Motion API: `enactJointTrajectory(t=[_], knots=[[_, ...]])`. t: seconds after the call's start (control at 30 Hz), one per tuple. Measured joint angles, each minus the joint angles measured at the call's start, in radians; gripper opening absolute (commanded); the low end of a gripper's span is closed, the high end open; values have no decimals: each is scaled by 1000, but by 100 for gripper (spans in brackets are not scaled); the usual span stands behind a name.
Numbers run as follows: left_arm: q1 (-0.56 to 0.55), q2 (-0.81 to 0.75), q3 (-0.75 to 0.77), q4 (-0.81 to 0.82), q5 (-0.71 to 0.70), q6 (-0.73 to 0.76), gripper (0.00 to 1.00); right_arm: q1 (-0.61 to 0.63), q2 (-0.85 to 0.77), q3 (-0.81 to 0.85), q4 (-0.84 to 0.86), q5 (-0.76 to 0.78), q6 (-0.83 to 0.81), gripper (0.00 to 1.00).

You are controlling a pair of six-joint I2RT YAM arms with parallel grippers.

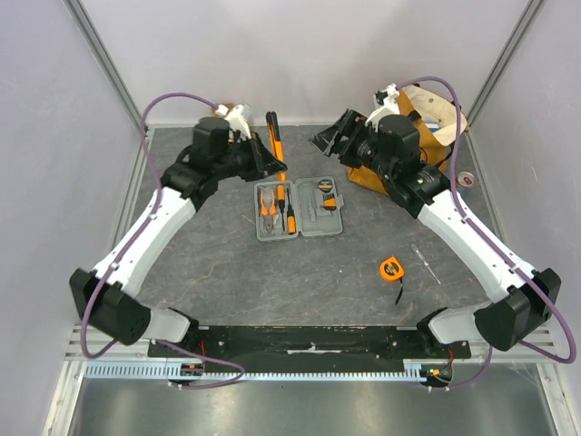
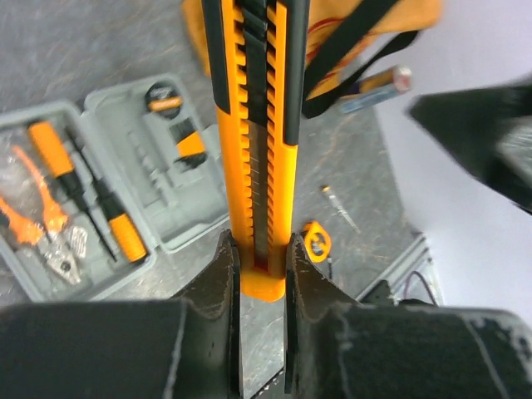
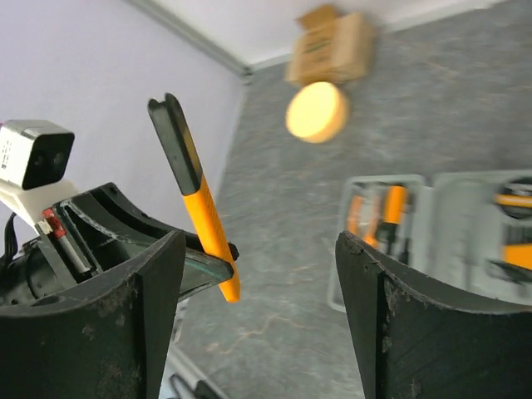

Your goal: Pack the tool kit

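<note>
The tool kit's grey case (image 1: 298, 211) lies open mid-table, with orange-and-black screwdrivers and pliers (image 2: 50, 224) in its slots. Just behind it my left gripper (image 1: 275, 166) is shut on the butt end of an orange-and-black utility knife (image 1: 272, 134), which is held off the table. The left wrist view shows both fingers pressed on the knife (image 2: 253, 125). My right gripper (image 1: 329, 141) hovers to the knife's right, open and holding nothing. In the right wrist view the knife (image 3: 204, 216) stands left of the empty gap of the right gripper (image 3: 258, 274), with the case (image 3: 432, 224) beyond.
An orange tape measure (image 1: 391, 268) lies right of centre near the front, with a thin bit (image 1: 425, 260) beside it. The orange-brown tote bag (image 1: 399, 168) stands at the back right and a tan cardboard box (image 1: 438, 109) at the back left. A small roll (image 1: 466, 179) lies by the right edge.
</note>
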Motion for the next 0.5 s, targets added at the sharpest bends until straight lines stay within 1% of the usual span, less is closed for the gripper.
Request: enactJointTrajectory(t=[0.2, 0.37, 0.5], knots=[[-103, 221, 47, -124, -188, -34, 2, -2, -26, -31, -154, 163, -46, 78], [-136, 382, 67, -190, -250, -61, 2, -6, -45, -61, -204, 217, -68, 78], [-152, 484, 100, -222, -263, -77, 2, -19, -53, -93, -221, 237, -76, 78]])
